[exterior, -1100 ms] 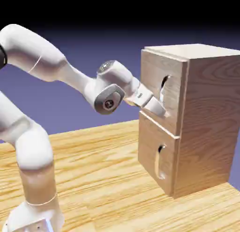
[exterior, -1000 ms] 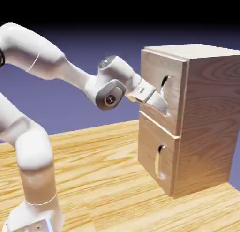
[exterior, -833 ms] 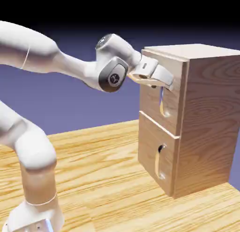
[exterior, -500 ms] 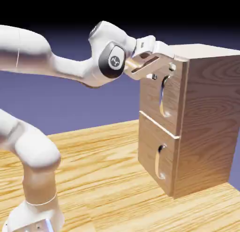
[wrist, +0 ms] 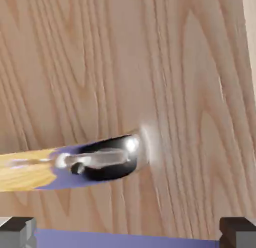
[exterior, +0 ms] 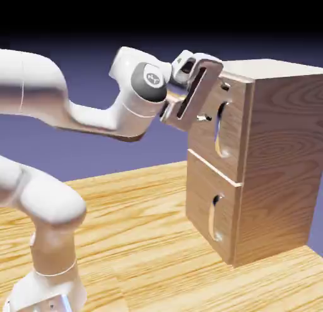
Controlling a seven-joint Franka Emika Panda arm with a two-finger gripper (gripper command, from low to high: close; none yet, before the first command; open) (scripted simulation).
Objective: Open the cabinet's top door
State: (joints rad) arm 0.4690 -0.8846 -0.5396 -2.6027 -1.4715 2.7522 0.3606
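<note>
Rising from the exterior view's lower left, item one: white arm [exterior: 44,197], its upper link crossing rightward to a grey-capped wrist joint [exterior: 150,84]. Item two: gripper [exterior: 211,103], tilted steeply, its hand body pressed close against the upper left front of the cabinet [exterior: 277,159]; from this side the fingers are small but separate, and the hand view shows two grey finger tips [wrist: 17,231] set wide apart at the bottom corners, nothing between them, so the pincer stands spread and empty. Item three: top door [exterior: 217,125], light wood with visible grain, sitting flush with the cabinet front (no gap shows along its edges); its thin curved metal handle [exterior: 219,131] over the oval recess lies just below and right of the gripper, and whether the two touch cannot be told. In the hand view the door fills nearly the whole frame, with the handle [wrist: 105,158] shining across a dark recess left of centre, above the line between the finger tips. Item four: lower panel [exterior: 211,213], closed, with its own curved handle [exterior: 216,217]. Item five: wood-grain table [exterior: 139,241] bearing arm and cabinet, before a blue-violet backdrop [exterior: 113,147].
</note>
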